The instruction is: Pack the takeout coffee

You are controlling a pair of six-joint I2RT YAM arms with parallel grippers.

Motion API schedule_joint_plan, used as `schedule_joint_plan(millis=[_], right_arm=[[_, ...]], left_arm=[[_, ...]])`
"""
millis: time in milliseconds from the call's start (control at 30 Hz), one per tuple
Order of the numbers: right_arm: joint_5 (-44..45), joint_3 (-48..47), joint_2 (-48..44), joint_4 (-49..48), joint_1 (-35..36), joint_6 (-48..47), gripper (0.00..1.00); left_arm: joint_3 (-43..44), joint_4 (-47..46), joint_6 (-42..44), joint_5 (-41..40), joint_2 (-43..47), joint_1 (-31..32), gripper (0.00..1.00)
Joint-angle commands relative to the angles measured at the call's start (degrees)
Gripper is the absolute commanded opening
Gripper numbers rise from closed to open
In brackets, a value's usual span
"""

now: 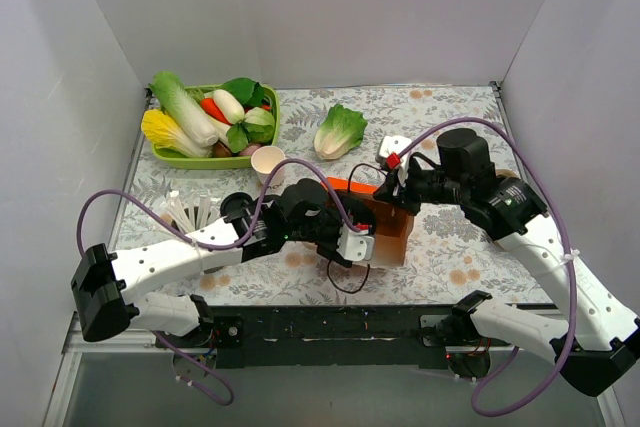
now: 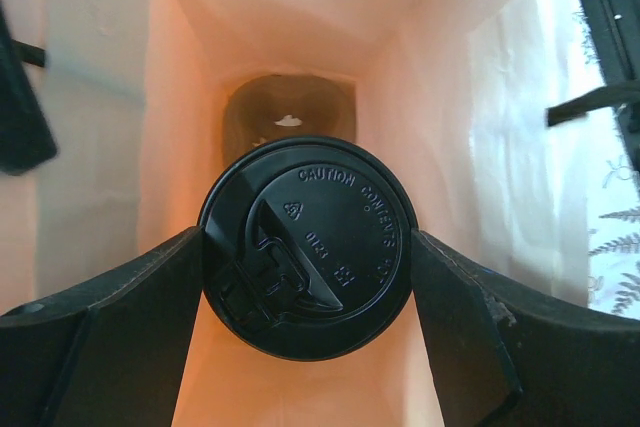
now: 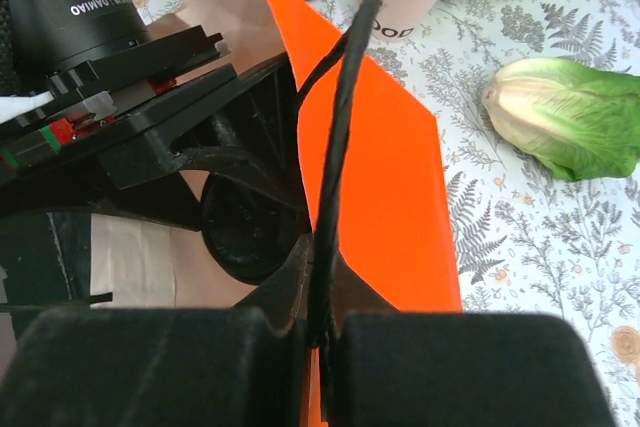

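Two hands are engaged at the orange paper bag (image 1: 392, 235), which sits near the middle of the patterned desk (image 1: 450, 247). The takeout coffee (image 2: 310, 232) is gripped by the left hand (image 2: 307, 257), its black lid pressed on either side by the dark fingers (image 2: 120, 317). The cup is held inside the bag's mouth, with pale paper walls seen all around it and the bag's bottom visible beyond it. The rim of the bag is pinched by the right hand (image 3: 325, 332), whose jaws are closed tightly on the paper, and one orange wall is seen stretched below that rim. From the right wrist view, the coffee's lid is glimpsed within the bag, between the left hand's fingers. Farther back on the desk, an open white cup (image 1: 268, 160) is placed just beside a green tray (image 1: 190, 160) loaded with vegetables. A lettuce head (image 1: 340, 130) lies to the right of that cup, and a loose black lid (image 1: 237, 205) rests near the left arm.
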State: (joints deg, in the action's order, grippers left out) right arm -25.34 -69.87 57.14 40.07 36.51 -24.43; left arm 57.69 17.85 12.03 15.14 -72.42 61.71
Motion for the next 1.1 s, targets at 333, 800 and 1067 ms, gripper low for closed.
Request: schedule_joint_plan(millis=[333, 800, 1067], right_arm=[[0.1, 3.1, 0.0, -7.6, 0.2, 6.6, 0.01], [-7.3, 0.7, 1.2, -3.9, -0.6, 5.1, 0.01], [-11.7, 0.3, 2.0, -2.2, -1.2, 7.4, 0.01]], left_arm=[[3.1, 1.2, 10.3, -1.3, -2.1, 0.6, 0.00], [4.8, 3.9, 10.4, -7.8, -4.0, 0.5, 0.00], [9.7, 8.6, 9.3, -11.5, -5.4, 0.2, 0.00]])
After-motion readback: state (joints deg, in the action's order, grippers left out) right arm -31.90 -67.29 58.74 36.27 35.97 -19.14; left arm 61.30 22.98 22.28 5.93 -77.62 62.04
